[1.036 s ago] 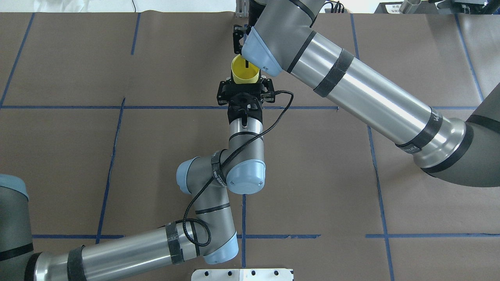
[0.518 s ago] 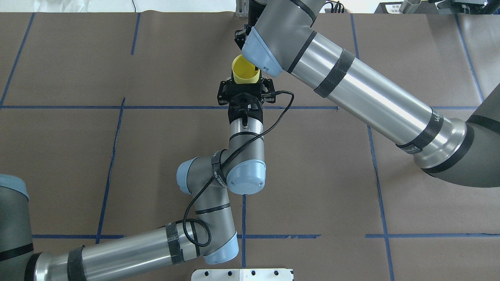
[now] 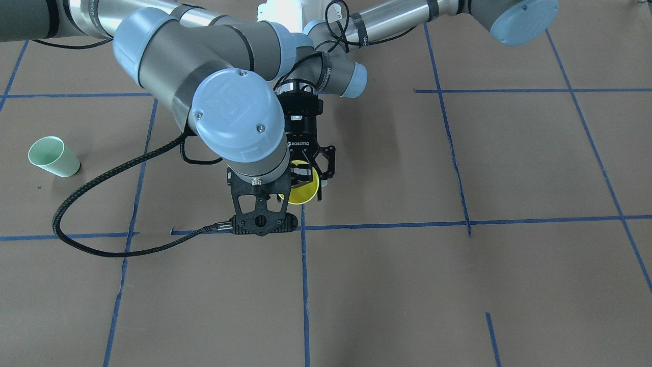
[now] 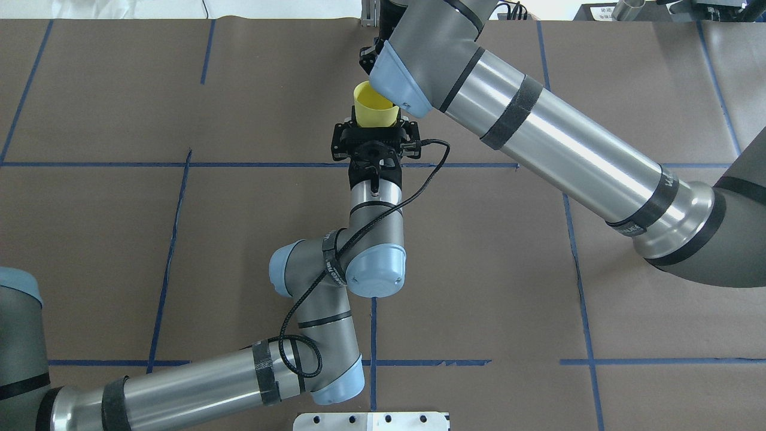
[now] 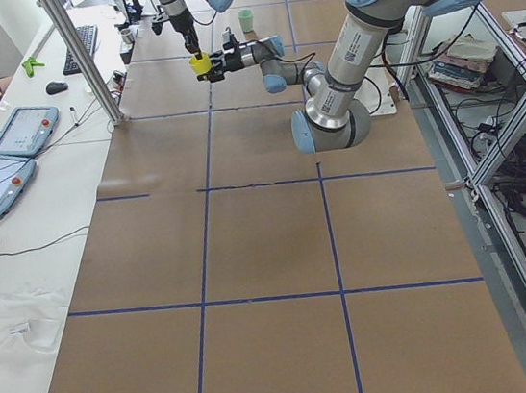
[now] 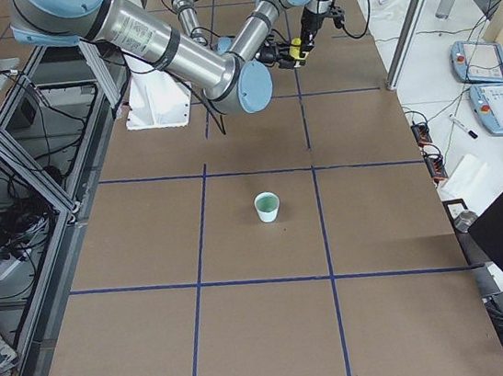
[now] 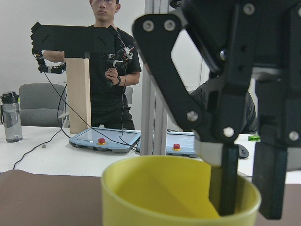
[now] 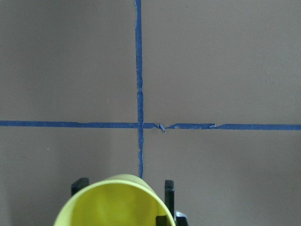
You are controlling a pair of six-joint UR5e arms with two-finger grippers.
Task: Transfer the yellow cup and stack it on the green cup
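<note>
Since the earlier frame the yellow cup (image 4: 375, 108) has stayed put, clamped in the left gripper (image 4: 377, 124); the right gripper (image 7: 248, 207) straddles its rim, pinch unconfirmed. We judge early release would drop it, far from the green cup (image 3: 53, 157)

Bright, even overhead light; soft shadows on table (image 4: 479, 269). Glare streaks on silver arm tubes (image 4: 556, 137). Left wrist view: near yellow cup (image 7: 178, 193) slightly soft.

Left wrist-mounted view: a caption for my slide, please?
The right tool straddles the rim of the yellow cup, one finger inside, one outside.
</note>
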